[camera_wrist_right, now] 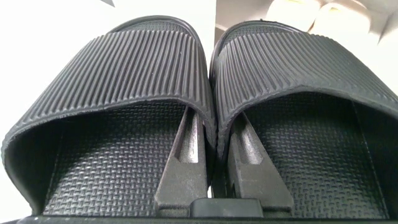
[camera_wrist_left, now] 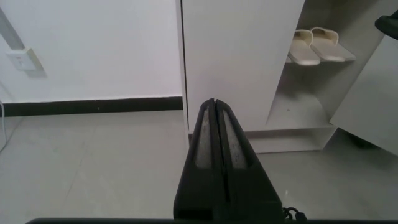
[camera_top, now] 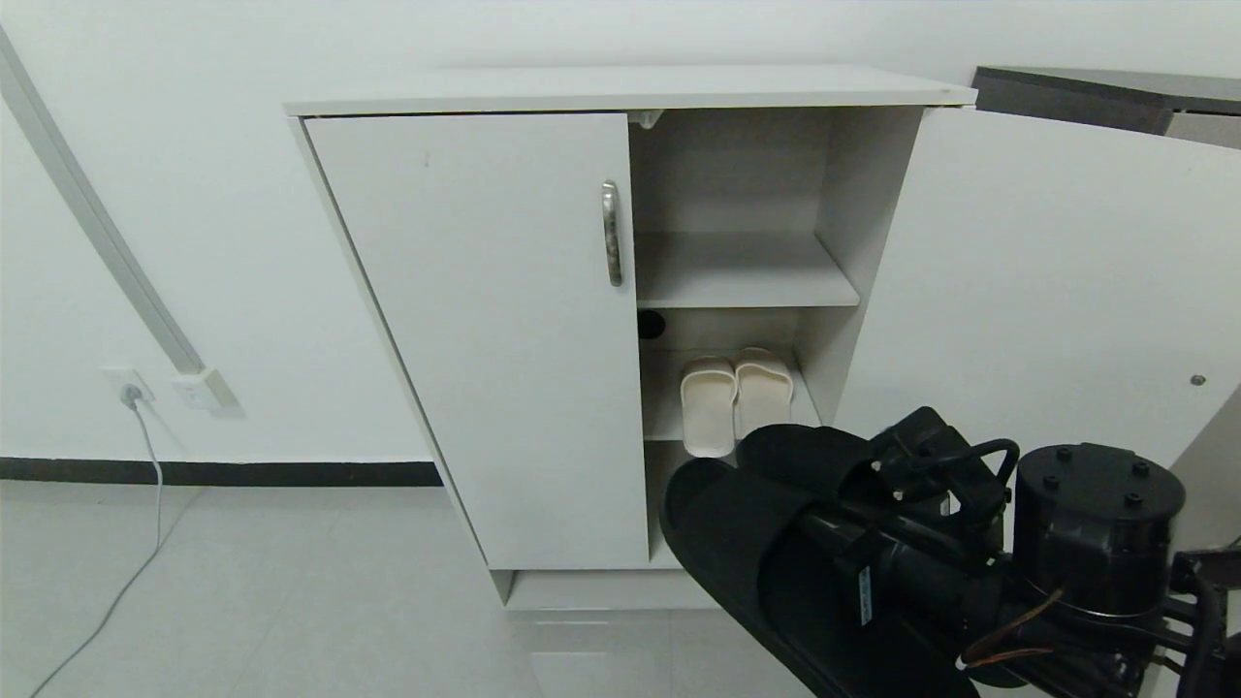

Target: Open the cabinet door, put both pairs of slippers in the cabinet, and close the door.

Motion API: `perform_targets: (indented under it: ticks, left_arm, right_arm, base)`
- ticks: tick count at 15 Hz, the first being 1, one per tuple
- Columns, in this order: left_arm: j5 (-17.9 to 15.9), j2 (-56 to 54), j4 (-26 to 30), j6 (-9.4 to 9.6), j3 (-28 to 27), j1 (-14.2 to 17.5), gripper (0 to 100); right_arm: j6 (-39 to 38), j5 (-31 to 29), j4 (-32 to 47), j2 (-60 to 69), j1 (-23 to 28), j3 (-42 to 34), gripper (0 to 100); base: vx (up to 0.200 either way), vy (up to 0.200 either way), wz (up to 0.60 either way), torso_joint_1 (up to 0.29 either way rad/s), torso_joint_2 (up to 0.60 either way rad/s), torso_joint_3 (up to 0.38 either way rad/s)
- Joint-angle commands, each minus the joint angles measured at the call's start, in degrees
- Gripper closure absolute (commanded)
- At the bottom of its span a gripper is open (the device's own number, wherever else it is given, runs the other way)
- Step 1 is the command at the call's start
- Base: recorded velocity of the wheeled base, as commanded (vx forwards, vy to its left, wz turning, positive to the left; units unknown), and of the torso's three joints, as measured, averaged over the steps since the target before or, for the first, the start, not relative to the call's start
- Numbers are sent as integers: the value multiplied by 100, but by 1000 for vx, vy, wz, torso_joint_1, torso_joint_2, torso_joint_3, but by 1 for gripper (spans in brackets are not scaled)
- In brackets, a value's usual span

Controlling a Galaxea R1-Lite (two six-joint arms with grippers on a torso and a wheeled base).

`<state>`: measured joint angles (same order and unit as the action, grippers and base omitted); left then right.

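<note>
A white cabinet [camera_top: 620, 89] stands against the wall, its left door [camera_top: 485, 330] closed and its right door [camera_top: 1047, 281] swung wide open. A pair of white slippers [camera_top: 735, 397] [camera_wrist_left: 317, 45] [camera_wrist_right: 311, 12] lies on the middle shelf. My right gripper [camera_wrist_right: 214, 124] is shut on a pair of black slippers [camera_top: 747, 543] [camera_wrist_right: 261, 68], one finger inside each, pinching their touching walls. The pair hangs toes-forward just before the cabinet's lower opening. My left gripper [camera_wrist_left: 213, 106] is shut and holds nothing, above the floor in front of the cabinet.
The closed door carries a metal handle [camera_top: 611, 233]. The bottom shelf [camera_wrist_left: 298, 112] is bare, as is the top shelf [camera_top: 742, 276]. A wall socket with a grey cable [camera_top: 131, 393] sits at the left, with open tiled floor [camera_top: 242, 591] below. A dark desk [camera_top: 1096, 97] stands behind the open door.
</note>
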<state>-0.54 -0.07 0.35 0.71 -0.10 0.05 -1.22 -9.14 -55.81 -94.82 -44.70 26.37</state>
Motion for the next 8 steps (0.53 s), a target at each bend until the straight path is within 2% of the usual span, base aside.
perform_targets:
  ticks: [1, 4, 5, 6, 8]
  left_arm:
    - [1, 7, 0, 0, 1, 4, 100]
    - [1, 7, 0, 0, 1, 4, 100]
    - [1, 7, 0, 0, 1, 4, 100]
    - [1, 7, 0, 0, 1, 4, 100]
    - [1, 7, 0, 0, 1, 4, 100]
  right_arm:
    - [16, 0, 0, -37, -3, -9, 100]
    - [34, -61, -71, -204, -21, 9, 100]
    - [-19, -325, -71, -336, -100, 176, 100]
    - [-133, -914, 26, -634, -179, 536, 100]
    - [-388, -1626, 281, -986, -381, 1125, 100]
  base:
    - [0, 0, 0, 0, 0, 0]
    - [0, 0, 0, 0, 0, 0]
    - [0, 0, 0, 0, 0, 0]
    - [0, 0, 0, 0, 0, 0]
    - [0, 0, 0, 0, 0, 0]
